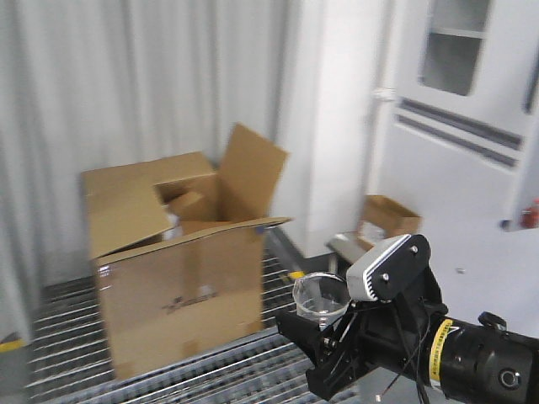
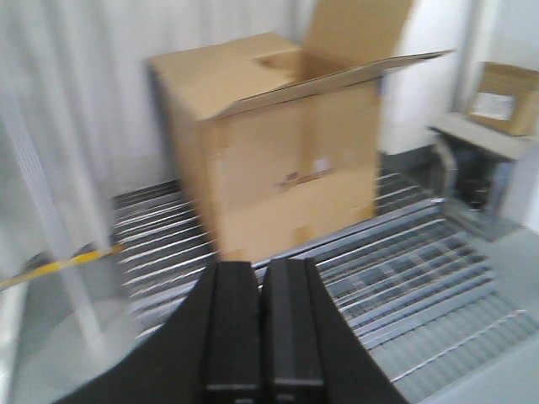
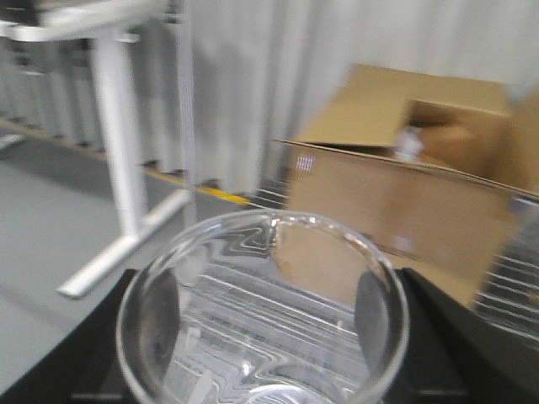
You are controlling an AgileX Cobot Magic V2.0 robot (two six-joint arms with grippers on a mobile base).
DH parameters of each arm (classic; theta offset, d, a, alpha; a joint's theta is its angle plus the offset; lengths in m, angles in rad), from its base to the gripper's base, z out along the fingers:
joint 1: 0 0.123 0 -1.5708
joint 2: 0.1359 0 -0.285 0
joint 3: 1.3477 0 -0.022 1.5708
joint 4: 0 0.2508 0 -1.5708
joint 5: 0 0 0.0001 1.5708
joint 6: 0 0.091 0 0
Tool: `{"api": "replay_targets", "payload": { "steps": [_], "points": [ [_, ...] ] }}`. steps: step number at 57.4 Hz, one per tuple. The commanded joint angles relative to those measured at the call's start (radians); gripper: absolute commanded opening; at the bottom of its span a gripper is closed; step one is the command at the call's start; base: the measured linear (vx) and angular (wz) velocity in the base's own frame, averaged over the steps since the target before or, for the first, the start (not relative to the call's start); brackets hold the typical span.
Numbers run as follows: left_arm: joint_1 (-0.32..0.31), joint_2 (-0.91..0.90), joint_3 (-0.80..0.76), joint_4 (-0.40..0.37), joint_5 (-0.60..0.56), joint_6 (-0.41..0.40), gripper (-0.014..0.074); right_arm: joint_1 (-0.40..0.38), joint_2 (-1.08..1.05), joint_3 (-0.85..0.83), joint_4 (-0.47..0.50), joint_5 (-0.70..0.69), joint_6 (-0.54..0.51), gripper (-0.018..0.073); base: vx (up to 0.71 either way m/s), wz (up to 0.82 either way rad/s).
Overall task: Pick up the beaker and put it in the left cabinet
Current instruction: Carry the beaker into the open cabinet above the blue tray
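**Front view.** Your right gripper (image 1: 327, 324) holds the beaker (image 1: 321, 295) upright in the air, fingers clamped on its lower wall. It hangs over the metal grating (image 1: 236, 366), near the open cardboard box (image 1: 177, 261). The frame is blurred. Part of a grey cabinet shows at the top right.

**Left wrist view.** Your left gripper (image 2: 261, 328) has its fingers pressed together with nothing between them. The cardboard box (image 2: 278, 135) stands ahead on the grating (image 2: 421, 269). No cabinet shows here.

**Right wrist view.** The beaker (image 3: 261, 320) fills the lower frame, mouth up, and looks empty. The dark fingers (image 3: 154, 307) show through the glass on both sides, closed against its wall.

**Progress (judgement).** The pick looks done and the grip looks secure. All of the placing is left: you must turn to face the left cabinet, carry the beaker to a shelf, set it down and let go.
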State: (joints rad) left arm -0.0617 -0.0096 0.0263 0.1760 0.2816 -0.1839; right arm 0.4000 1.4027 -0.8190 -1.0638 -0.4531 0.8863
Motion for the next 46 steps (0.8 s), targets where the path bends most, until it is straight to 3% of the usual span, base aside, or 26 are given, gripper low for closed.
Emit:
{"api": "replay_targets", "payload": {
  "steps": [1, 46],
  "points": [
    [-0.001, -0.017, -0.009, -0.002, -0.083, -0.003, 0.0004, -0.004, -0.034, -0.033, 0.027, -0.053, 0.002, 0.0226, 0.29, -0.79],
    [-0.001, -0.017, -0.009, -0.002, -0.083, -0.003, 0.0004, -0.004, -0.034, -0.033, 0.027, -0.055, 0.002, 0.0226, 0.27, -0.70]
  ]
}}
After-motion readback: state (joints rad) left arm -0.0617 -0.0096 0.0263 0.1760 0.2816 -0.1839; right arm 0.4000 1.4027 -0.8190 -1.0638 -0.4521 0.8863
